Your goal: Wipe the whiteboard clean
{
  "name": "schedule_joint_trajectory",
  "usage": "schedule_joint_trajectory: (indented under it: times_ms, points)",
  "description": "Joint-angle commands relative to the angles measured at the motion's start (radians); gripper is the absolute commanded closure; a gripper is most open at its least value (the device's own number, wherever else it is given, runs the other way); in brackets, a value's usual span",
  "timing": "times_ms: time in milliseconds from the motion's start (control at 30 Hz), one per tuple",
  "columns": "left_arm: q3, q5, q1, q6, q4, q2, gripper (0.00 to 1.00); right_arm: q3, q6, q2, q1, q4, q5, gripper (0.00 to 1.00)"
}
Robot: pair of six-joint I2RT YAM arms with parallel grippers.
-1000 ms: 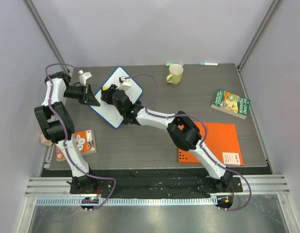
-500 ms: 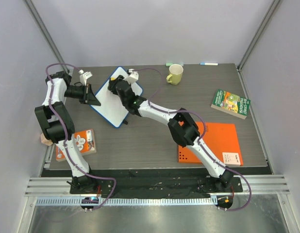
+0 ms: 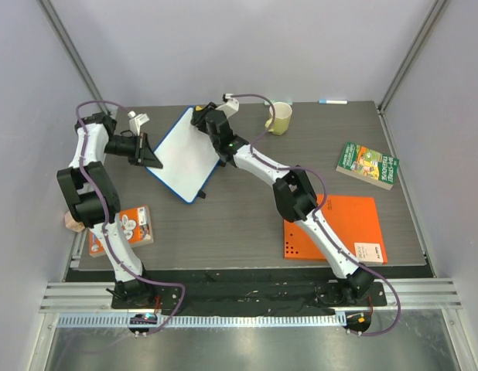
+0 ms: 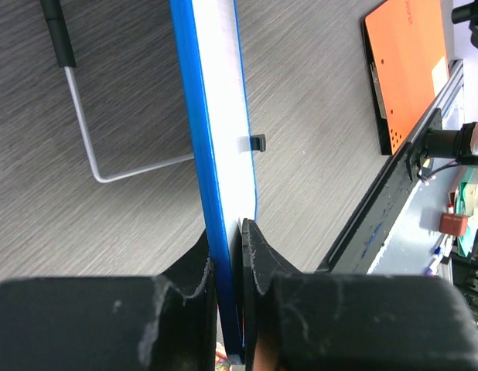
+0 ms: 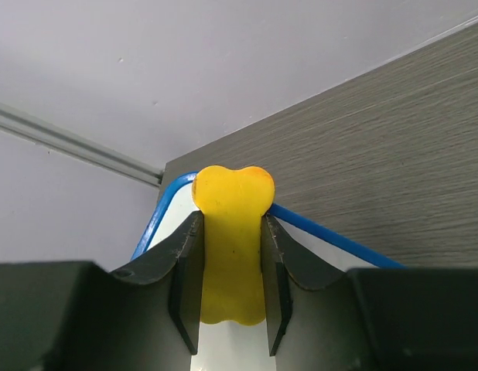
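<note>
- Yellow eraser (image 5: 233,197) sits clamped in your right end effector (image 5: 230,228), at the far corner of the whiteboard (image 3: 181,154), likely placed to start a sweep across its face.
- Your left end effector (image 4: 227,236) is closed on the board's blue rim, probably to stop it sliding.
- You have the board at the far left of the surface (image 3: 247,216), with a wire stand (image 4: 92,147) beside it.
</note>
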Motion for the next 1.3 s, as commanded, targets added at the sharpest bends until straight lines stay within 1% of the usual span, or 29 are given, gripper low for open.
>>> schedule_joint_trajectory:
  times_ms: [0,33,67,100,133,167,200,267,367,400,500,600,733,833,967,1100,1133,1267]
  points:
    - [0.034,0.073,-0.077,0.196,-0.297,-0.064,1.00,-0.187,-0.045,0.000,0.039,-0.143,-0.192,0.99]
    - [0.034,0.074,-0.078,0.196,-0.296,-0.063,1.00,-0.228,-0.048,-0.020,0.048,-0.143,-0.205,0.99]
    - [0.034,0.074,-0.077,0.194,-0.295,-0.064,1.00,-0.313,-0.054,-0.070,0.071,-0.143,-0.214,0.99]
    - [0.032,0.076,-0.077,0.194,-0.293,-0.061,1.00,-0.361,-0.061,-0.093,0.085,-0.092,-0.228,0.99]
    - [0.031,0.080,-0.075,0.194,-0.293,-0.061,1.00,-0.410,-0.067,-0.122,0.099,-0.081,-0.225,0.99]
    - [0.026,0.083,-0.077,0.193,-0.290,-0.061,1.00,-0.510,-0.073,-0.170,0.115,-0.060,-0.224,0.99]
    - [0.025,0.084,-0.077,0.191,-0.290,-0.063,1.00,-0.553,-0.077,-0.196,0.148,-0.023,-0.224,0.99]
    - [0.014,0.087,-0.077,0.180,-0.278,-0.064,1.00,-0.647,-0.087,-0.227,0.185,-0.006,-0.220,0.99]
    - [0.003,0.087,-0.077,0.171,-0.263,-0.070,1.00,-0.714,-0.107,-0.264,0.263,-0.001,-0.208,0.99]
    - [0.000,0.090,-0.077,0.170,-0.260,-0.070,1.00,-0.724,-0.111,-0.267,0.307,0.006,-0.204,0.99]
    - [-0.002,0.097,-0.077,0.170,-0.261,-0.069,1.00,-0.724,-0.111,-0.249,0.378,0.003,-0.190,0.99]
    - [-0.005,0.097,-0.077,0.174,-0.263,-0.073,1.00,-0.719,-0.081,-0.232,0.412,0.015,-0.181,0.99]
    - [-0.003,0.099,-0.077,0.177,-0.269,-0.075,1.00,-0.791,-0.033,-0.245,0.455,0.046,-0.104,0.99]
    - [0.002,0.099,-0.077,0.183,-0.272,-0.072,1.00,-0.840,-0.010,-0.261,0.464,0.065,-0.056,0.99]
    - [0.005,0.106,-0.077,0.185,-0.278,-0.069,1.00,-0.860,-0.013,-0.279,0.484,0.017,0.054,0.99]
    - [0.002,0.111,-0.077,0.191,-0.284,-0.073,1.00,-0.940,0.002,-0.325,0.472,0.045,0.146,0.99]
    - [0.000,0.110,-0.075,0.196,-0.289,-0.075,1.00,-0.977,0.004,-0.339,0.464,0.060,0.151,0.99]
    - [0.000,0.107,-0.077,0.199,-0.293,-0.076,1.00,-1.023,-0.001,-0.394,0.407,0.126,0.158,0.99]
